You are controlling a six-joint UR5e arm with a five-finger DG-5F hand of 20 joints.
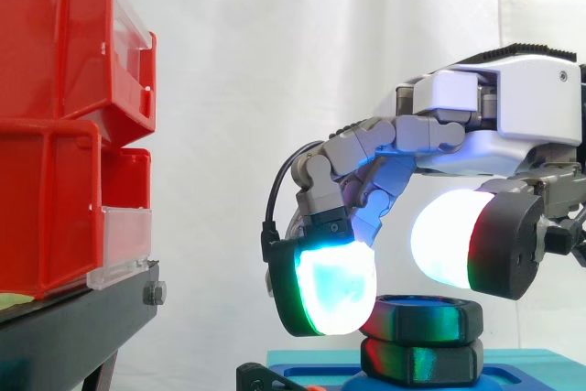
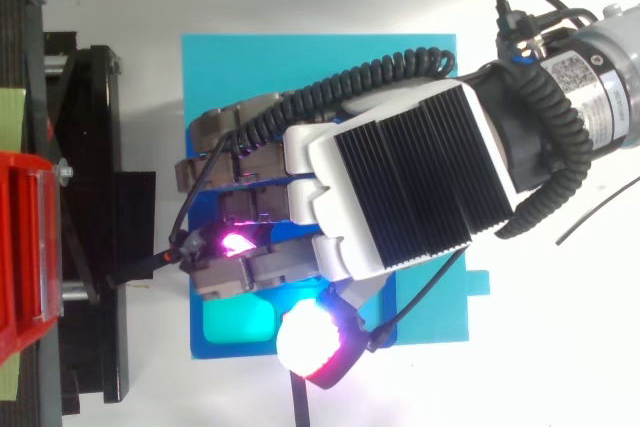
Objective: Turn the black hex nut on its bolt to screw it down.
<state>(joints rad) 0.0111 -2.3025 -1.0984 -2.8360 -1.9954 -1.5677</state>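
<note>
In the side view a white curtain [image 1: 275,61] hangs behind everything. At the left, stacked red plastic bins [image 1: 55,70] with clear front lips sit on a black stand [image 1: 82,327]. Low at the right lies a blue flat base plate [image 1: 522,363]. On it rests a second black hex-shaped piece [image 1: 421,361], and the black hex nut [image 1: 421,318] lies level directly on top of that piece. The hand [image 1: 531,103] reaches in from the right above the nut, its fingers curled downward and drawn in narrow. One fingertip pad [image 1: 334,286], glowing cyan and white, is set against the nut's left side. The thumb pad [image 1: 444,240], glowing white with a red edge, hangs above the nut's right half and seems just clear of its top face. From above, the worktop [image 2: 560,367] is a plain white surface, with the blue plate [image 2: 300,67] lying in the middle of it. The black stand [image 2: 95,197] runs along the plate's left edge, and a red bin [image 2: 25,237] sits at the far left. The hand [image 2: 400,187] comes in from the upper right and covers the plate's centre, its fingers pointing left towards the stand. A finger pad [image 2: 233,244] glows magenta near the plate's left edge. The thumb pad [image 2: 310,345] glows red and white over the plate's lower edge, beside a paler cyan patch of the plate.
</note>
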